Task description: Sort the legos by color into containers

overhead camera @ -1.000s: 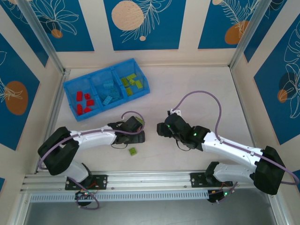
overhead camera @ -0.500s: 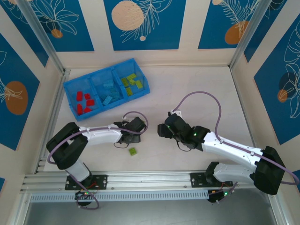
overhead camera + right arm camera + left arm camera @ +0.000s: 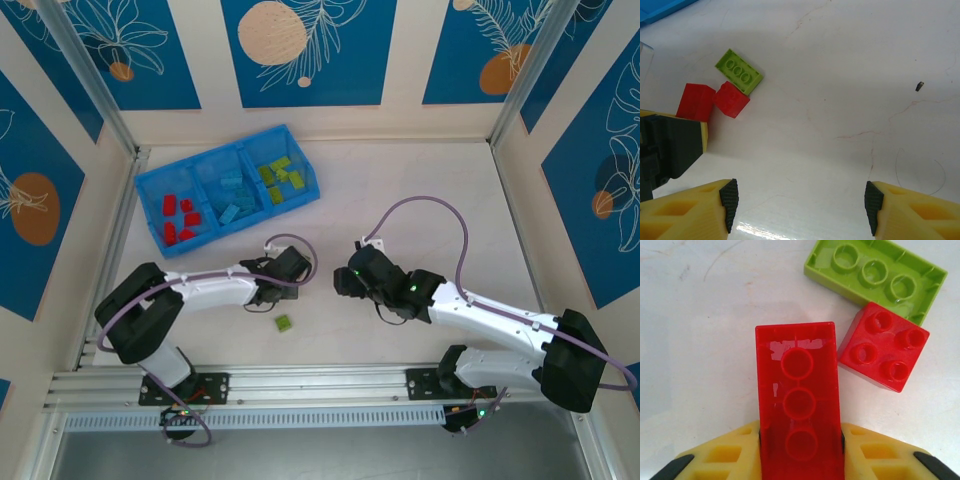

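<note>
Your left gripper point(image 3: 800, 442) clamps the long red lego point(image 3: 797, 385) by its near end, which the frame edge cuts off. A square red lego point(image 3: 883, 353) and a green lego point(image 3: 875, 277) lie just ahead on the worktop point(image 3: 700, 340). Your left arm point(image 3: 205, 288) stretches low and rightward. The right gripper point(image 3: 800, 200) is spread wide.

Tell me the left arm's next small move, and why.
Probably lift straight up. The left gripper looks shut on the long red brick. The small red brick lies close beside it, with the green brick just beyond. Rising first should avoid knocking them before heading to the red compartment of the bin.
</note>
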Action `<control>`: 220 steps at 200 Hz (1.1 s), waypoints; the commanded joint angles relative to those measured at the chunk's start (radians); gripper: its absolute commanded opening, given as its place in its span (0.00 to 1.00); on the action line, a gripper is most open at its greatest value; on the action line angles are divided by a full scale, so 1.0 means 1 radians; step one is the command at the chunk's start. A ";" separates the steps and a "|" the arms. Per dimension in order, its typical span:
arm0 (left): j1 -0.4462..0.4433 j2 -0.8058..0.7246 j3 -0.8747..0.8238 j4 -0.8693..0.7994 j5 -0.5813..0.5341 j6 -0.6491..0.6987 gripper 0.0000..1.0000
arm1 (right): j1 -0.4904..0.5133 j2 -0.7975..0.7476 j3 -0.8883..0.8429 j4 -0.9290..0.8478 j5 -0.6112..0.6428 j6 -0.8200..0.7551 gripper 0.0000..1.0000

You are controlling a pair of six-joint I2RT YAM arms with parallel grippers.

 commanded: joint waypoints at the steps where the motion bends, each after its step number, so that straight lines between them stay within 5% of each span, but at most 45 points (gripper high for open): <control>1: 0.009 -0.053 0.001 -0.027 -0.039 0.007 0.33 | 0.011 0.003 0.025 -0.021 0.022 0.017 0.70; 46: 0.070 -0.278 -0.004 -0.128 -0.136 0.063 0.32 | 0.025 0.001 0.032 -0.024 0.030 0.020 0.70; 86: 0.472 -0.469 -0.003 -0.073 -0.016 0.184 0.30 | 0.030 0.006 0.035 -0.007 0.033 0.006 0.70; 131: 0.860 -0.234 0.198 -0.087 0.142 0.203 0.33 | 0.034 0.009 0.070 -0.039 0.026 -0.011 0.70; 151: 0.899 -0.114 0.297 -0.088 0.129 0.220 0.37 | 0.035 0.001 0.088 -0.062 0.043 -0.014 0.71; 176: 0.923 -0.030 0.397 -0.140 0.119 0.206 0.56 | 0.034 -0.010 0.095 -0.036 0.043 -0.036 0.82; 220: 0.892 -0.176 0.370 -0.191 0.115 0.192 0.65 | 0.005 0.064 0.135 0.026 -0.008 -0.104 0.89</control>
